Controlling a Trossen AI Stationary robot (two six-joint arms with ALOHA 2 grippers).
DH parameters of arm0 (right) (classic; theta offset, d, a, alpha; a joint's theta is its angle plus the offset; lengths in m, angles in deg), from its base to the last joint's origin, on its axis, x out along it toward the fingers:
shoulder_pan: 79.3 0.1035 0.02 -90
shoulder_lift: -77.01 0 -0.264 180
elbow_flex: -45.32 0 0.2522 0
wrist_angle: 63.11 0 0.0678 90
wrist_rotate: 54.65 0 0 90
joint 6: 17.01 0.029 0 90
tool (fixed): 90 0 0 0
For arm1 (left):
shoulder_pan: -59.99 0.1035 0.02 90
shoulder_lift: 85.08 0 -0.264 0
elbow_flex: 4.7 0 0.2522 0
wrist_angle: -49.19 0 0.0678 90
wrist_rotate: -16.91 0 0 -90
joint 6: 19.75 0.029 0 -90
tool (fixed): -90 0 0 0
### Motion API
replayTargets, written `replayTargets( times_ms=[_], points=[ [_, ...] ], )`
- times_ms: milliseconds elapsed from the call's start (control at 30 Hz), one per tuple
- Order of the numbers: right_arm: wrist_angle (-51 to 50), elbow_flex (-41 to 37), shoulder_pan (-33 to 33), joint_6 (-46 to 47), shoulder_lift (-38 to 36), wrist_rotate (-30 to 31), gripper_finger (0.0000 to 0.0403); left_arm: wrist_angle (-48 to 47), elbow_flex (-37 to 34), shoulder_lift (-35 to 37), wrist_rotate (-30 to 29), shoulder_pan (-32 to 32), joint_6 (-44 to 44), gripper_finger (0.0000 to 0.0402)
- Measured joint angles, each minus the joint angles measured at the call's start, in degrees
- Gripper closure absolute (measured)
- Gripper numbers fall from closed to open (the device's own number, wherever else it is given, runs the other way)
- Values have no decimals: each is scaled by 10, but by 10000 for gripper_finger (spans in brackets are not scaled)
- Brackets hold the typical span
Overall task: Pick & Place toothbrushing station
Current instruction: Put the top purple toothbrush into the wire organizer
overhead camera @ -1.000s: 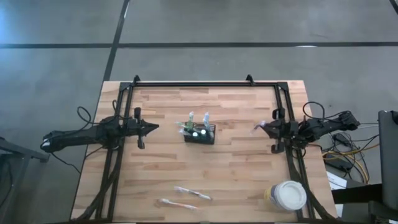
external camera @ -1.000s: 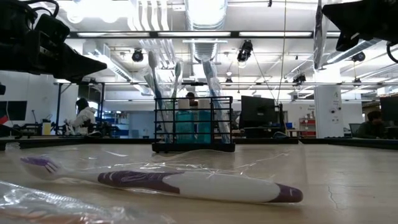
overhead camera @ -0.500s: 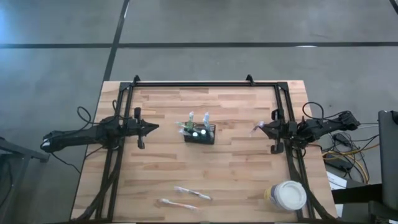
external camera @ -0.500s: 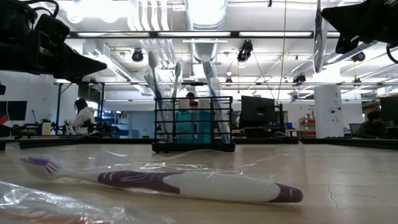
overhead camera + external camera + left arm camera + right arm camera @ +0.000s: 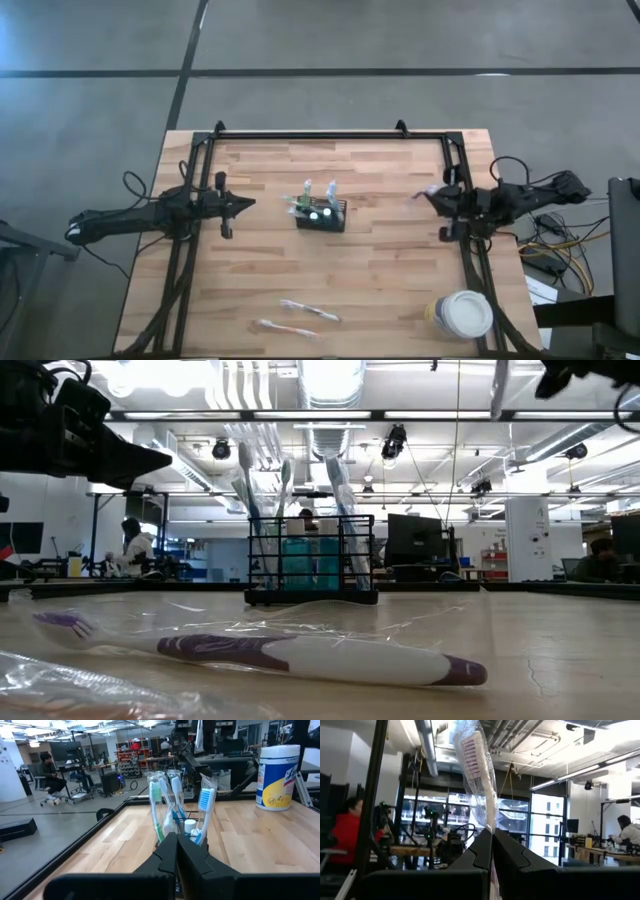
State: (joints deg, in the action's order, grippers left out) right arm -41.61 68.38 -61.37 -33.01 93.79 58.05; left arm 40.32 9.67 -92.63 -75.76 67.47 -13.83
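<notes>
The left gripper (image 5: 250,204), pressed together and empty, waits left of the toothbrushing station (image 5: 322,214) at mid-bench (image 5: 380,270). The right gripper (image 5: 428,195), pinching a wrapped toothbrush (image 5: 479,775), should keep it upright, align above a free slot of the caddy, then lower slowly. Since a second ago, the right gripper has risen and tilted upward.

The left arm's dark two-finger tool (image 5: 176,851) has its fingers pressed together, pointing across the light wooden plank table (image 5: 260,840). Just beyond its tip stand several plastic-wrapped toothbrushes, heads up: one green-and-white (image 5: 156,800), one blue-bristled (image 5: 205,806). A small white cap (image 5: 190,825) sits among them. Farther off stands a white and yellow cylindrical wipes tub (image 5: 278,777). A seated person (image 5: 49,774) shows in the room behind.
</notes>
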Motion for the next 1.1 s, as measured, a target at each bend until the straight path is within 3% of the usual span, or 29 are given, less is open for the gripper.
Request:
replayTargets(
  times_ms=[267, 533, 733, 1100],
  points=[
    [1, 158, -3, -43, 212, -8, 394, 0, -1, 0, 0, 0, 2, 392],
    [20, 287, -70, -44, 420, -124, 395, -3, -1, 0, 0, 0, 2, 392],
    [122, 287, -121, -3, 524, -197, 395, -9, -2, 0, 0, 0, 2, 392],
    [306, 224, -156, 44, 655, -202, 395, -10, -2, 0, 0, 0, 5, 392]
  ],
)
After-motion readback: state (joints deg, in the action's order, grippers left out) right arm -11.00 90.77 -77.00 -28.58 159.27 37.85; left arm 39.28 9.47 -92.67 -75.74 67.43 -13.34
